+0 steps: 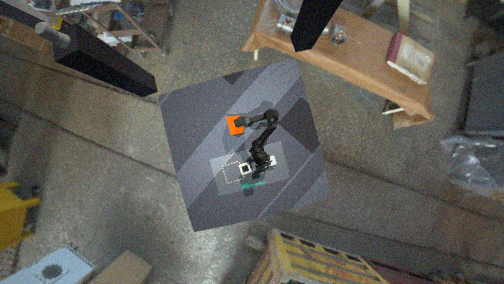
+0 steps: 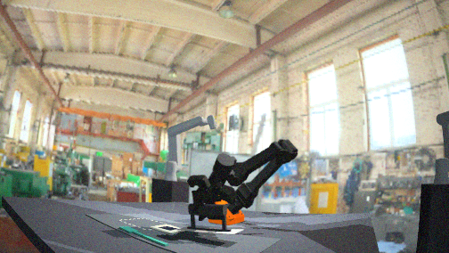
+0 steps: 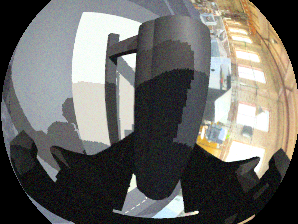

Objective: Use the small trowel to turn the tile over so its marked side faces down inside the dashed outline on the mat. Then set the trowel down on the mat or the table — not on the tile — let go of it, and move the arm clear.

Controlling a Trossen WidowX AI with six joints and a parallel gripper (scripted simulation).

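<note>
A small white tile (image 1: 245, 168) (image 2: 166, 229) with a dark square on its upper face lies on the grey mat (image 1: 281, 172), just right of the dashed outline (image 1: 225, 175) (image 2: 135, 218). My gripper (image 1: 258, 161) (image 2: 209, 212) (image 3: 158, 133) is shut on the trowel's dark handle (image 3: 167, 100). The trowel's pale flat blade (image 1: 272, 161) (image 2: 236, 231) (image 3: 91, 95) is low over the mat, right of the tile, and looks about level. Dark posts join handle and blade. My gripper and arm hide the blade's edge nearest the tile in the top view; I cannot tell whether they touch.
A thin teal strip (image 1: 247, 185) (image 2: 144, 237) lies along the mat's near side, beside the tile. An orange block (image 1: 234, 128) (image 2: 232, 217) is at the arm's base, behind the mat. The arm reaches over the right part of the mat.
</note>
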